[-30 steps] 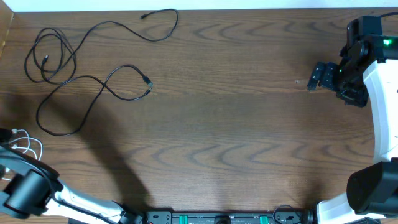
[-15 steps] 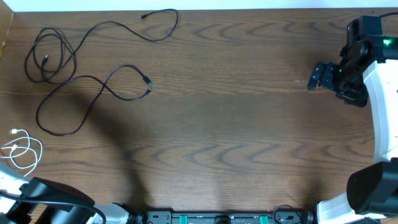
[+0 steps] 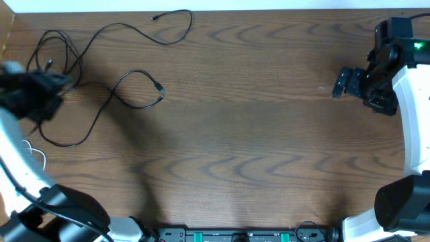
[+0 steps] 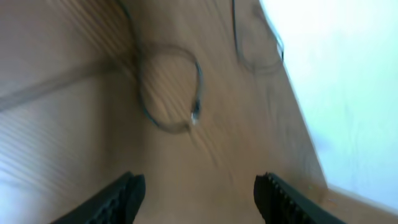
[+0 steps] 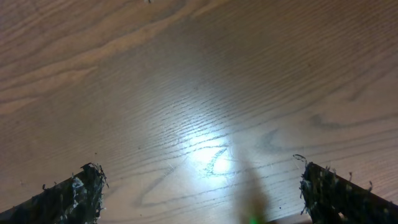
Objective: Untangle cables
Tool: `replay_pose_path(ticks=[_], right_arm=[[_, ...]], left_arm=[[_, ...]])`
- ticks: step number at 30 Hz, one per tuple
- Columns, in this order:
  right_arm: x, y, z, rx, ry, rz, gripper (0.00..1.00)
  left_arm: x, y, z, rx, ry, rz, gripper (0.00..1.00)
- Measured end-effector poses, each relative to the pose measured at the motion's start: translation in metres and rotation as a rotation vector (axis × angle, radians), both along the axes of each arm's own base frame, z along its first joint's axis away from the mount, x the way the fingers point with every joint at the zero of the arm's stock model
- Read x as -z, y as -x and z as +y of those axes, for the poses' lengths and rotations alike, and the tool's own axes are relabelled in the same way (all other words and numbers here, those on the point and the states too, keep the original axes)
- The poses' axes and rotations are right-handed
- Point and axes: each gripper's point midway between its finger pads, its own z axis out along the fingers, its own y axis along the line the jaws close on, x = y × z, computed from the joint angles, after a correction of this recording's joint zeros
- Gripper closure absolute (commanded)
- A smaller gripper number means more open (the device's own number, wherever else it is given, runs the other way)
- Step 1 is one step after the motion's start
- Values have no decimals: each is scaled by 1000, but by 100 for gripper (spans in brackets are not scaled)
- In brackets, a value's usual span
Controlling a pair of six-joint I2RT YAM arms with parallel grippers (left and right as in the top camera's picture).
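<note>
Several black cables lie loose at the table's far left: a long one (image 3: pixel 127 27) runs from the back edge into overlapping loops, and another (image 3: pixel 138 104) curls with its plugs near the middle left. A short white cable (image 3: pixel 41 157) peeks out beside the left arm near the left edge. My left gripper (image 3: pixel 47 84) is blurred, above the black loops. In the left wrist view it (image 4: pixel 199 199) is open and empty, with a black loop and plug (image 4: pixel 194 112) ahead. My right gripper (image 3: pixel 339 84) is open and empty over bare wood at the far right (image 5: pixel 202 186).
The wooden table (image 3: pixel 242 148) ends at a white back edge (image 3: pixel 269 5). The left arm's white link (image 3: pixel 20 168) crosses the left side. The right arm (image 3: pixel 403 81) stands along the right edge. A black rail (image 3: pixel 235 235) runs along the front.
My left arm has swung from the front left corner up and back over the black cable loops, now covering part of the white cable. The right arm has not moved.
</note>
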Motion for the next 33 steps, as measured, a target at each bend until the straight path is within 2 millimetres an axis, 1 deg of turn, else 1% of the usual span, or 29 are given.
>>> replay_pose_path(ticks=[2,3,5,8,11,13,14,16,18,19,23,26,33], right_arm=[[0,0,0,0,0,0,1],[0,0,0,0,0,0,1],[0,0,0,0,0,0,1],[0,0,0,0,0,0,1],[0,0,0,0,0,0,1],[0,0,0,0,0,-1,1],[0,0,0,0,0,0,1],[0,0,0,0,0,0,1],[0,0,0,0,0,0,1],[0,0,0,0,0,-1,1],[0,0,0,0,0,-1,1],[0,0,0,0,0,-1,1],[0,0,0,0,0,-2,1]], left_arm=[[6,0,-32,73,13,56,38],[8,-1,-42,99,10,72,38],[14,1,-75,186,-5,127,38],[18,4,-112,296,-21,165,38],[17,14,-137,383,-37,187,38],[10,25,-150,431,-56,184,38],[6,29,-153,443,-64,179,38],[-8,46,-161,480,-89,159,38],[-20,64,-163,496,-127,141,38],[-26,75,-163,500,-154,141,38],[-36,105,-157,487,-243,146,38],[-35,123,-156,482,-280,142,38],[-18,166,-163,476,-304,116,38]])
